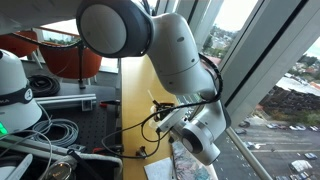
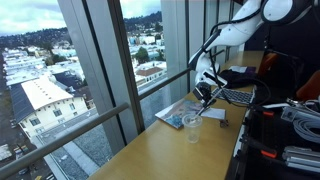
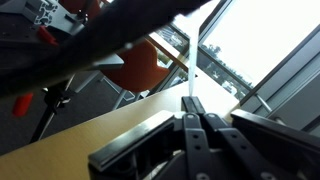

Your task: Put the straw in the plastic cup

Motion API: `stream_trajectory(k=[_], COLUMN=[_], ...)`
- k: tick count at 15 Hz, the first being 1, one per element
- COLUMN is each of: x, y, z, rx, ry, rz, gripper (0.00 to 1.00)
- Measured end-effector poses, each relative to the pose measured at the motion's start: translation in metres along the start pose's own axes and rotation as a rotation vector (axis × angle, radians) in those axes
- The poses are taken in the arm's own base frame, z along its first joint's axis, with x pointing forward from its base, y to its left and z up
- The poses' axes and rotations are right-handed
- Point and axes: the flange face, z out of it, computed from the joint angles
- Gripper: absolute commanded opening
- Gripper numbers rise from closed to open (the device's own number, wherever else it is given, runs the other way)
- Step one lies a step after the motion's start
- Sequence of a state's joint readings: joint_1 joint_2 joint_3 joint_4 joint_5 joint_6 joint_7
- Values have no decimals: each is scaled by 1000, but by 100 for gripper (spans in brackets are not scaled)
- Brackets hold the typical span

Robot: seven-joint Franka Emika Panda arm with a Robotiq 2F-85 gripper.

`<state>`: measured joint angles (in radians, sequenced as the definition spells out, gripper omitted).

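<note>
The clear plastic cup [image 2: 192,127] stands upright on the long wooden counter [image 2: 170,150] by the window. My gripper [image 2: 205,91] hangs above the counter, just beyond and higher than the cup. In the wrist view the jaws [image 3: 193,103] are pressed together on a thin white straw [image 3: 190,68] that sticks out past the fingertips. In an exterior view the arm fills the picture and the gripper [image 1: 163,127] points sideways over the counter; I cannot make out the cup there.
A flat magazine [image 2: 172,114] lies next to the cup, with a keyboard [image 2: 238,97] behind it. Cables and equipment [image 2: 295,125] crowd the counter's inner side. The window frame [image 2: 110,70] runs along the outer edge. An orange chair [image 3: 140,65] stands nearby.
</note>
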<state>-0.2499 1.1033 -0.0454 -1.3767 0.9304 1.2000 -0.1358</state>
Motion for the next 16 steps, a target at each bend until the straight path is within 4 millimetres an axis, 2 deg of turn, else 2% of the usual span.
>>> stream_trajectory(k=[4, 8, 16], x=[-3, -2, 8], y=[0, -2, -4], z=[-13, -16, 4], rx=[7, 5, -9], ry=[20, 27, -5], rz=[-8, -16, -13], gripper=[0, 0, 0])
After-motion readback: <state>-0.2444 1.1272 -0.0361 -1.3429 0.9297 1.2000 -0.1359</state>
